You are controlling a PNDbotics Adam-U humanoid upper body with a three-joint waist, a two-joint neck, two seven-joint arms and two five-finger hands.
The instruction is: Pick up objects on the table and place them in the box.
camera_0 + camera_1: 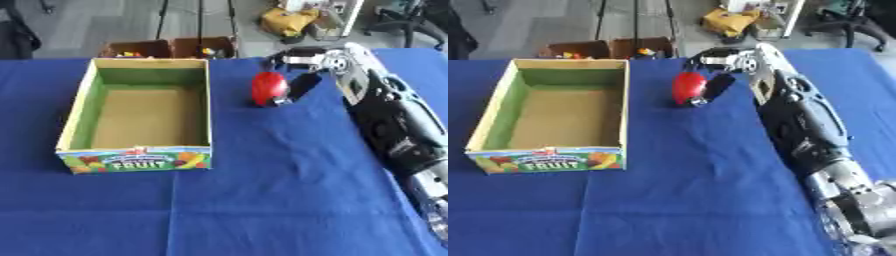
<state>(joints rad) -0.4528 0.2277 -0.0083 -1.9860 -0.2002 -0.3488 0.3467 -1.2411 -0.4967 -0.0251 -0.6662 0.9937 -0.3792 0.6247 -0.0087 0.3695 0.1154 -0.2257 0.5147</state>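
Observation:
A red rounded object (269,88) sits on the blue tablecloth just right of the box. My right hand (297,65) reaches in from the right, its black fingers spread open, one at the red object's right side and the other beyond it. The open cardboard fruit box (207,107) stands at left centre with a green inner wall and nothing inside. My right forearm (798,120) runs down the right side of the views. My left hand shows in neither view.
The blue cloth (262,200) covers the table. Beyond the far edge, on the floor, stand two brown cardboard boxes (171,48) holding small items, a yellow bag (287,21) and office chairs.

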